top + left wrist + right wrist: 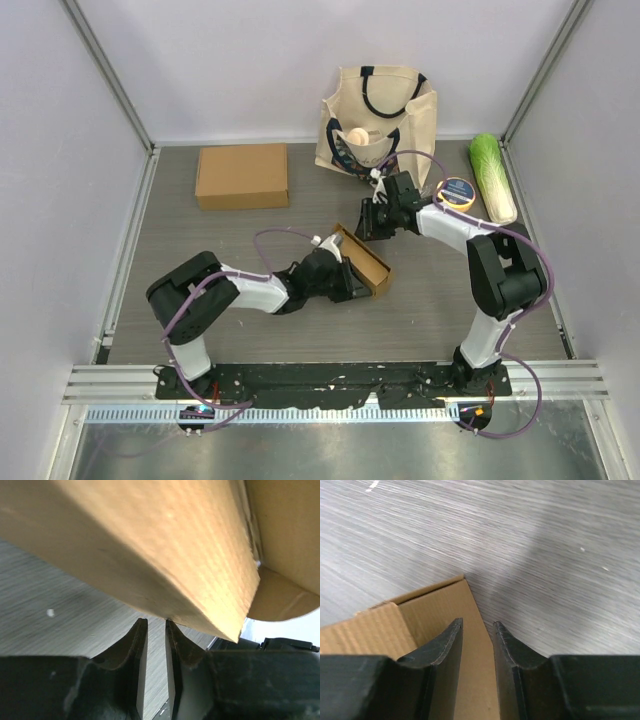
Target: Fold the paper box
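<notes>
Paper box (365,262): lies open-topped and slantwise about midway between the near and far edges of the table (450,300), slightly right of centre.

Left gripper (347,283): at the box's near-left side. In the left wrist view its fingers (137,652) stand a narrow slit apart, with bare table showing through the slit. A slanting cardboard panel of the box crosses just above the fingertips. Nothing is seen between the jaws.

Right gripper (367,234): at the box's far end. In the right wrist view its fingers (447,655) are likewise narrow. A panel's edge runs from the box corner into the slit. Whether the cardboard is clamped cannot be told.
</notes>
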### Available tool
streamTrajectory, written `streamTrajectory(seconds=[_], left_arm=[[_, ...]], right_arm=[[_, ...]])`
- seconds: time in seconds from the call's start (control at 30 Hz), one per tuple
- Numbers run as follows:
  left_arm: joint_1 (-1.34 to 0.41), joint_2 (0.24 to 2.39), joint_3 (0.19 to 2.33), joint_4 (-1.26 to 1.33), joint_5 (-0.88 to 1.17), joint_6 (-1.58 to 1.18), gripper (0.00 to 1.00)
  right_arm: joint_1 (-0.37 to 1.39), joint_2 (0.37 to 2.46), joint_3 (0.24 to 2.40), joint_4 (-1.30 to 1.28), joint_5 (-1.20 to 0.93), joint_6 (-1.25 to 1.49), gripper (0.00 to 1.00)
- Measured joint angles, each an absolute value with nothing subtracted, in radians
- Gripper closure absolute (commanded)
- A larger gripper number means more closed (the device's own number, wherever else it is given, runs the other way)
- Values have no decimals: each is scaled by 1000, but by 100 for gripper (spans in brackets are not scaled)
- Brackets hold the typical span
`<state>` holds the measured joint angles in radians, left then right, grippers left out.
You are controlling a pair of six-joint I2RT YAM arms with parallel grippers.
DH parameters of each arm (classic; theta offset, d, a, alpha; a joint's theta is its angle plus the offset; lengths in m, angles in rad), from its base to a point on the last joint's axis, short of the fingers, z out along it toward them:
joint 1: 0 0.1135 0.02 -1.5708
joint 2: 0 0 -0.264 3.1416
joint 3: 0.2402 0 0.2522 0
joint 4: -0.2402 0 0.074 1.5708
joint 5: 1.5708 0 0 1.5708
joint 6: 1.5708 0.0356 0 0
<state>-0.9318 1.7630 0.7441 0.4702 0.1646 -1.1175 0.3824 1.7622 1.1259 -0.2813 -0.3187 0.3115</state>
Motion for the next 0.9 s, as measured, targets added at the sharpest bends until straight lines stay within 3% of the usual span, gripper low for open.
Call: streamTrajectory(seconds=[0.17, 0.3, 0.43, 0.53, 0.67, 0.8, 0.9], left_arm=[[-986, 1749, 719, 536, 85, -1123, 59], [-995, 1616, 627, 511, 50, -1073, 46], [-985, 1341, 578, 332, -17, -966, 32], [-930, 1124, 577, 197, -72, -909, 34], [-675, 957, 579, 91, -141, -914, 36], [-492, 1093, 673, 14, -163, -941, 41], [-447, 1349, 838, -10, -88, -947, 48]], right_arm=[[382, 1811, 1224, -317, -354, 289, 51], [378, 1814, 1335, -478, -106, 294, 43], [361, 1718, 1327, -589, 110, 334, 38], [350, 1520, 1202, -643, 155, 367, 39], [355, 1230, 1025, -707, 176, 435, 50], [356, 1113, 862, -723, 162, 538, 55], [356, 1097, 729, -702, 111, 604, 60]])
